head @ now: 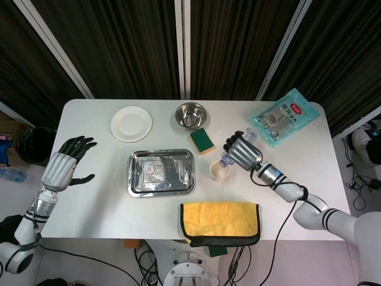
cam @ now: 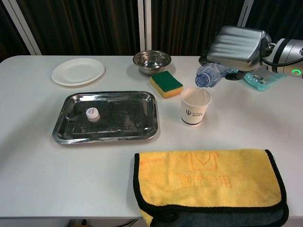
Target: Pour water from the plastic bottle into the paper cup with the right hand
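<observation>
My right hand [cam: 238, 46] [head: 243, 152] grips a clear plastic bottle [cam: 210, 76] [head: 227, 159], tilted with its open mouth pointing down over the white paper cup [cam: 195, 106] [head: 219, 171]. A thin stream of water runs from the mouth into the cup. The cup stands upright on the table [cam: 38, 161] right of the steel tray [cam: 104, 116]. The bottle's white cap [cam: 92, 113] lies in that tray. My left hand [head: 62, 165] hovers open over the table's left edge, holding nothing; only the head view shows it.
A green and yellow sponge [cam: 166, 83] and a steel bowl [cam: 151, 60] sit just behind the cup. A white plate [cam: 77, 71] is at the back left. A folded yellow cloth [cam: 209, 186] covers the front right. A teal packet [head: 283, 115] lies behind my right hand.
</observation>
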Robot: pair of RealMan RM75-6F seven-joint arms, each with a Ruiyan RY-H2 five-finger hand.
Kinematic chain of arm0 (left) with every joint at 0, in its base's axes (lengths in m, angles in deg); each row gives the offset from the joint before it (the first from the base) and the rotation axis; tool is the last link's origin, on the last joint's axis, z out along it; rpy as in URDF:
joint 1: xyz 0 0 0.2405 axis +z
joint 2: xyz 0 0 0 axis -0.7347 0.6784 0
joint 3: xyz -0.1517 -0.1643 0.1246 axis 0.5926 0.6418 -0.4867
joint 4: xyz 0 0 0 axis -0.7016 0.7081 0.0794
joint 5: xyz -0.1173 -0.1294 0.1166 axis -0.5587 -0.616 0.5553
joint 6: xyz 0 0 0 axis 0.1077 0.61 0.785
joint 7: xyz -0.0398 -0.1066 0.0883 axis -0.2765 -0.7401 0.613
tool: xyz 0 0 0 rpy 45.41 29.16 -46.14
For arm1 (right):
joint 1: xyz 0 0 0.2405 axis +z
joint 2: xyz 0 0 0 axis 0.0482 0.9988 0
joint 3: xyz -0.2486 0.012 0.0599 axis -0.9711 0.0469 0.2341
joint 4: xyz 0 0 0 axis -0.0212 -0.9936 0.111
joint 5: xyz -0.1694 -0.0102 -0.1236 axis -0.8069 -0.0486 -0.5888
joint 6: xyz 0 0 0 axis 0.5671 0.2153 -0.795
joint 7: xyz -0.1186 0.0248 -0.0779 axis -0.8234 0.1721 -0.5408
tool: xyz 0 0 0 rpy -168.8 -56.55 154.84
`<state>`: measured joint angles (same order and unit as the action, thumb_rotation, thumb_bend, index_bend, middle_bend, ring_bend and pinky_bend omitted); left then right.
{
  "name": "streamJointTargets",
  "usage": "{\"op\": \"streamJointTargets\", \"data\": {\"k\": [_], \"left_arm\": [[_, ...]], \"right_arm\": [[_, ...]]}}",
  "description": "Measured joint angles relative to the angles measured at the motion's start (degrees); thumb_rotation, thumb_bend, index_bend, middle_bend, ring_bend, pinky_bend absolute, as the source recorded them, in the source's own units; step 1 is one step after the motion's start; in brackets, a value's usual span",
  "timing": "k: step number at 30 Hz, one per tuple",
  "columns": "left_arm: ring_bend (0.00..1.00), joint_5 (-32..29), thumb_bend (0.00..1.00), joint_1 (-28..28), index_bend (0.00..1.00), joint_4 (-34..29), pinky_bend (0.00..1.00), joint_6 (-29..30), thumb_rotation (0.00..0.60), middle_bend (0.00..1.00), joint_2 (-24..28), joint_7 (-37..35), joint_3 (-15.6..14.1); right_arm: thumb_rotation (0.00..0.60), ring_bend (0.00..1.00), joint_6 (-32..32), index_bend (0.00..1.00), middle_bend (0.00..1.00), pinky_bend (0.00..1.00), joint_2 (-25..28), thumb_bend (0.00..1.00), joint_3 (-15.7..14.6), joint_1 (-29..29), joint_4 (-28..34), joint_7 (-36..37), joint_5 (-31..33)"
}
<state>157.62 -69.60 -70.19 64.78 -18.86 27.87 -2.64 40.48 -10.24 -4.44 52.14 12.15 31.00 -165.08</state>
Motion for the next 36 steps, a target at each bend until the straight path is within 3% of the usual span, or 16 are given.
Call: {"op": "streamJointTargets", "data": {"k": [36], "left_arm": [[0.11, 0.00, 0.09, -0.17, 0.18, -0.24, 0.15, -0.19, 0.600, 0.16, 0.05, 0.36, 0.08]], "right_arm": [[0.600, 0.42, 0.30, 0.74, 0.57, 0.42, 0.73, 0.68, 0.01, 0.11, 0.94, 0.44, 0.85]]}}
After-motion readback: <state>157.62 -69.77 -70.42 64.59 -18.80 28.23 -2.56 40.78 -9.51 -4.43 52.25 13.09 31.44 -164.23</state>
